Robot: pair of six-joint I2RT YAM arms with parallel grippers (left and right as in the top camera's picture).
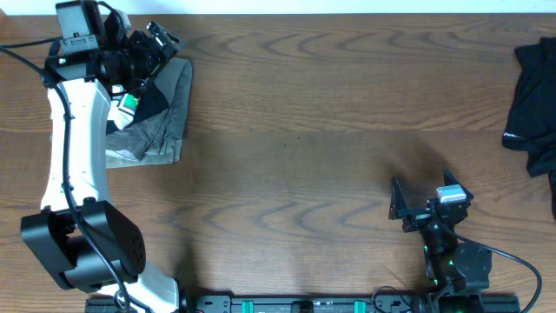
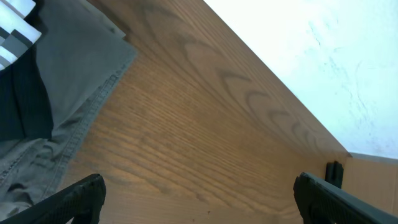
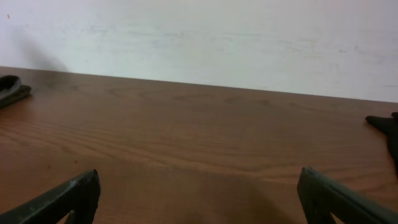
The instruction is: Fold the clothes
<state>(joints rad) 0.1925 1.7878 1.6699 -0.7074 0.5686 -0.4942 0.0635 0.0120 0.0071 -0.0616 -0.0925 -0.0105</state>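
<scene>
The left fingers (image 1: pixel 156 48) are wide apart and hold nothing. They hang over the far left corner of the bench (image 1: pixel 295 130), high above the clothes (image 1: pixel 165 122), a folded grey pile with a bit of white and green. The right fingers (image 1: pixel 401 207) are wide apart too, near the front, and hold nothing. A black cloth (image 1: pixel 534 96) lies at the right edge.

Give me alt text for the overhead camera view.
The left gripper hovers open over folded grey clothes at the far left of the table. The right gripper is open above bare wood, front right; a black garment lies at the right edge.
</scene>
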